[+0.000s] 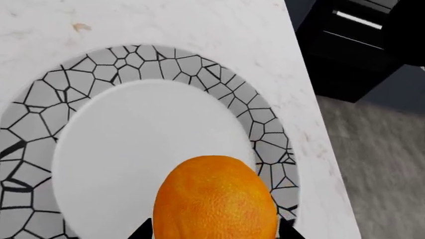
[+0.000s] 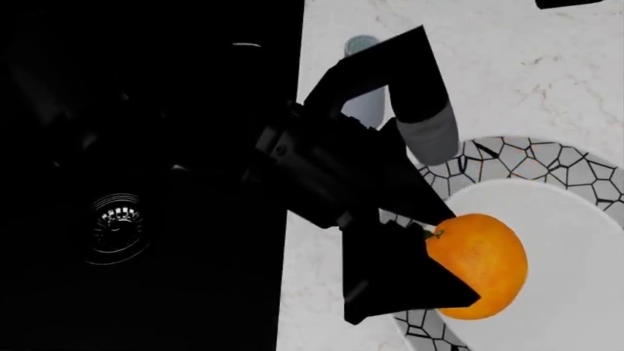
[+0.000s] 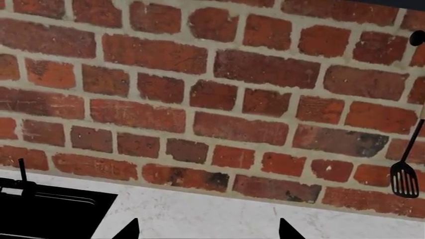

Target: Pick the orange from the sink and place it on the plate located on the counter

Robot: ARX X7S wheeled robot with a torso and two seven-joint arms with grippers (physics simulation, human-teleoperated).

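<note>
The orange [image 2: 478, 265] is held between the black fingers of my left gripper [image 2: 454, 263] above the near part of the plate [image 2: 575, 241], a wide white plate with a grey cracked-mosaic rim on the marble counter [image 2: 546, 66]. In the left wrist view the orange [image 1: 216, 199] fills the gap between both fingertips [image 1: 143, 231], over the plate's white centre [image 1: 146, 144]. The black sink [image 2: 146, 175] with its round drain [image 2: 117, 227] lies to the left. My right gripper [image 3: 208, 230] is open and empty, facing the counter and a brick wall.
A grey cylindrical object [image 2: 363, 80] stands on the counter behind my left arm. The counter's edge [image 1: 312, 99] drops to a grey floor beside the plate. A black spatula [image 3: 405, 179] hangs on the brick wall [image 3: 212, 99]. A sink corner [image 3: 47, 214] shows in the right wrist view.
</note>
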